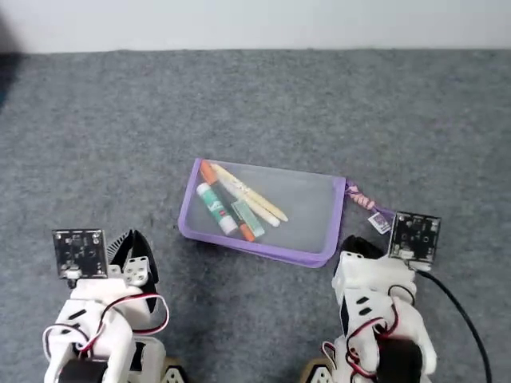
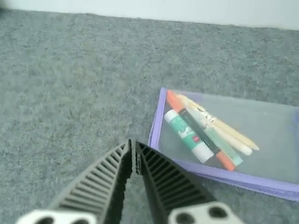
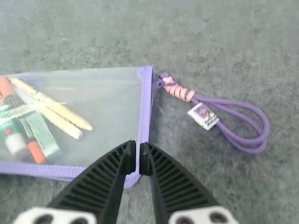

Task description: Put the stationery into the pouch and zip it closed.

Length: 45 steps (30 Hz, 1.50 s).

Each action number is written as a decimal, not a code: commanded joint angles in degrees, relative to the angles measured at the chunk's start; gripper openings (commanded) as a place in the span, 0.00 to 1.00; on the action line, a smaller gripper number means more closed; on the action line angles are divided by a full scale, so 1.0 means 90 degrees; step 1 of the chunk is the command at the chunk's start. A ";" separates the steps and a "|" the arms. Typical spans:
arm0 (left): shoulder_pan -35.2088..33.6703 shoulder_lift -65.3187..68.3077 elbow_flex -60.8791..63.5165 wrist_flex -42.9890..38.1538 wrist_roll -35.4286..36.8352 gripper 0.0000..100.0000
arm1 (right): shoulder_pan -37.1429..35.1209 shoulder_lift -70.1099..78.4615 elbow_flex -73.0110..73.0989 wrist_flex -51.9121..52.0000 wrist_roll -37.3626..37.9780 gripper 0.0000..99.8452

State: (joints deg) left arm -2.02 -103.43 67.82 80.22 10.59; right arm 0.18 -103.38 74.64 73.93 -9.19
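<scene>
Stationery (image 1: 238, 206) sits inside the purple pouch (image 1: 307, 211), which looks zipped, so little remains; left gripper (image 2: 134, 153) and right gripper (image 3: 138, 153) are pinched together, empty.

Translucent plastic pouch (image 1: 307, 209), rough grey carpet (image 1: 263, 104)

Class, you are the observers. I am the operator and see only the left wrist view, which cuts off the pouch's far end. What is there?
Observer: A purple cord with a small tag lies on the carpet, fastened at the corner of the pouch.
Operator: And where is the right hand?
Observer: The right hand is shut, by the pouch's near corner at that same end.
</scene>
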 commanded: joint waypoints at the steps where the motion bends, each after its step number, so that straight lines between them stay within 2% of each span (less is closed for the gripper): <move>1: -0.0020 -0.0078 0.0337 -0.0313 0.0029 0.01 | 0.0024 -0.0005 0.0020 0.0034 -0.0029 0.02; 13: -0.0020 -0.0078 0.2183 -0.1123 0.0029 0.02 | 0.0024 -0.0063 0.1680 -0.0024 -0.0029 0.03; 22: -0.0020 -0.0078 0.3179 -0.1221 0.0039 0.02 | 0.0063 -0.0063 0.2413 0.0034 -0.0029 0.03; 45: 0.0010 -0.0068 0.3179 -0.1182 0.0059 0.02 | 0.0034 -0.0054 0.2422 0.0044 -0.0039 0.03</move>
State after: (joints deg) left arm -1.93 -103.43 97.01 70.37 10.68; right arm 0.09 -103.56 95.47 73.93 -9.19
